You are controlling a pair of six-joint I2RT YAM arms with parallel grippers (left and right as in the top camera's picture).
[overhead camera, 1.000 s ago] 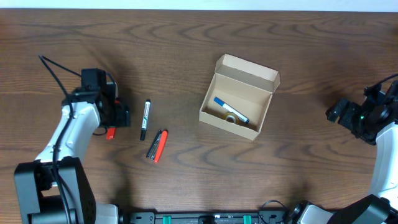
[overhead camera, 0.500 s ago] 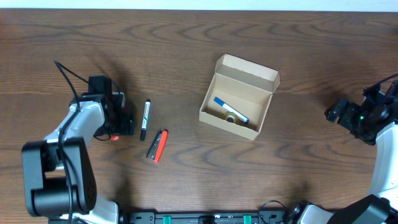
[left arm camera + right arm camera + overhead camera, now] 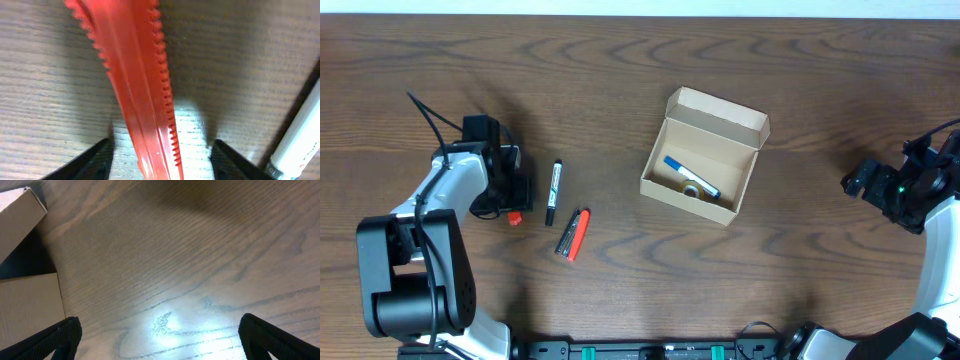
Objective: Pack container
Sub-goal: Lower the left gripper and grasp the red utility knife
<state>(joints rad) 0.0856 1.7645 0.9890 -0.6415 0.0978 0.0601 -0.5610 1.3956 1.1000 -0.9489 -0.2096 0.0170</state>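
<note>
At the desk's (image 3: 640,290) left edge your left gripper (image 3: 160,155) stands half open astride a red clip (image 3: 135,75), not gripping; at the right edge your right gripper (image 3: 160,330) gapes wide, empty.

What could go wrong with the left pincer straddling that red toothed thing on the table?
1. The red toothed piece lies slanted between the open fingers of the left pincer, so it may twist or slip out when squeezed.
2. A white marker lies close beside one finger and could get nudged or rolled away.
3. The container sits well off to the side; a shaky grip might drop the piece on the way.
</note>
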